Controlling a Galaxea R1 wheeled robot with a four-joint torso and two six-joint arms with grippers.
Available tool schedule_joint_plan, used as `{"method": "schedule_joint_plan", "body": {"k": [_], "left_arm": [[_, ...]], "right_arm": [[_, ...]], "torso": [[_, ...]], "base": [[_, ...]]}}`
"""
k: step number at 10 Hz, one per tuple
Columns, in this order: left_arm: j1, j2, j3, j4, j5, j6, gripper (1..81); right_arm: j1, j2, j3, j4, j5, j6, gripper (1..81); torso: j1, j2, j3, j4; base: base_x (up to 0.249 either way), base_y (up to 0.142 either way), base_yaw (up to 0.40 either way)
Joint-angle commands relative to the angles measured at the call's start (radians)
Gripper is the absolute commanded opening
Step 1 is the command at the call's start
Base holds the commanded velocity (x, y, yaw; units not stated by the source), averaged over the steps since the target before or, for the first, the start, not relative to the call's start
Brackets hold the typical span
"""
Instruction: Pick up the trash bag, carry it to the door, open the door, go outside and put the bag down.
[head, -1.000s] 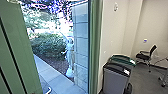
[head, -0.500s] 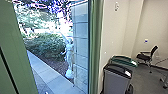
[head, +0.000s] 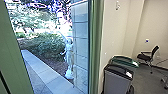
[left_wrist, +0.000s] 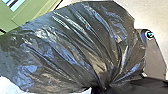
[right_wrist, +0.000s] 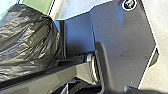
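Trash bag (left_wrist: 70, 50) beside the robot's body (right_wrist: 120, 37), neck bunched, apparently picked up; door (head: 10, 55) open onto the path (head: 53, 78). Left: going outside, setting down. Cannot tell whether either jaws apart or together.

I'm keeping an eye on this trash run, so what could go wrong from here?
The bulging trash bag might snag on the green door frame if it passes close. Its plastic, creased towards the gathered neck, could tear under the load. Outside, the pale statue stands right beside the paved path, so a wide swing might knock it.
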Motion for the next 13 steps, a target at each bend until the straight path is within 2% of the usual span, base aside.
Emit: {"method": "schedule_joint_plan", "body": {"k": [1, 3, 5, 13], "left_arm": [[-0.051, -0.003, -0.003, 0.008, 0.048, 0.005, 1.0], [-0.05, -0.003, -0.003, 0.004, 0.043, 0.004, 1.0], [-0.034, -0.001, -0.001, 0.008, -0.014, 0.005, 1.0], [-0.034, -0.001, -0.001, 0.024, -0.012, 0.005, 1.0]], "right_arm": [[0.037, 0.009, 0.006, -0.007, -0.057, -0.004, 81.1], [0.036, 0.008, 0.006, -0.006, -0.055, -0.004, 81.1], [0.036, 0.009, 0.006, -0.006, -0.045, -0.004, 81.1], [0.037, 0.011, 0.006, -0.009, -0.041, -0.004, 81.1]], "torso": [[0.0, 0.0, 0.0, 0.0], [0.0, 0.0, 0.0, 0.0], [-0.001, 0.0, 0.0, 0.0], [-0.001, 0.0, 0.0, 0.0]], "base": [[0.0, 0.0, 0.0], [0.0, 0.0, 0.0], [0.0, 0.0, 0.0], [0.0, 0.0, 0.0]]}}
